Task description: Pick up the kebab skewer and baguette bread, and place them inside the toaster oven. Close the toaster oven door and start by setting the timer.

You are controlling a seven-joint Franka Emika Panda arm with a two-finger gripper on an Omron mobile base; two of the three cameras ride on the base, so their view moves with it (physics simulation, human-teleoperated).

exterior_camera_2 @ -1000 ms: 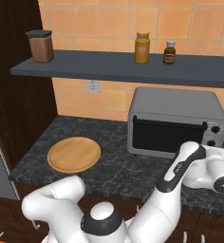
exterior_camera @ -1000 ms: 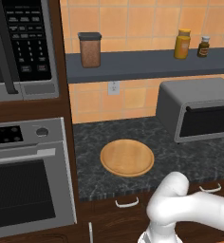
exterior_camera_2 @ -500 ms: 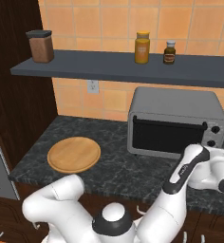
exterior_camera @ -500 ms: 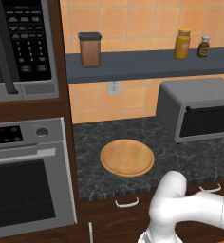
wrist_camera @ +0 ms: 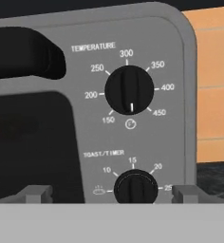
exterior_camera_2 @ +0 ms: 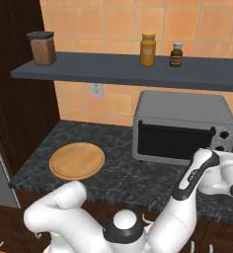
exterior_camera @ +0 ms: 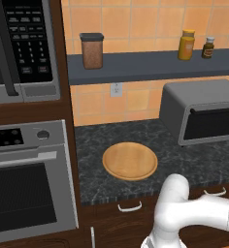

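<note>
Toaster oven (exterior_camera_2: 183, 126) at counter's right; toaster oven door (exterior_camera_2: 175, 141) shut; gripper (wrist_camera: 113, 193) spread wide, empty, straddling timer knob (wrist_camera: 135, 188); step judged: timer setting; next: advance, close on knob, turn.

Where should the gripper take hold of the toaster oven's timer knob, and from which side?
Grip the raised bar across the timer knob, coming straight at the toaster oven front. The bar stands upright, so one finger goes either side of it. The open gripper already straddles the knob.
</note>
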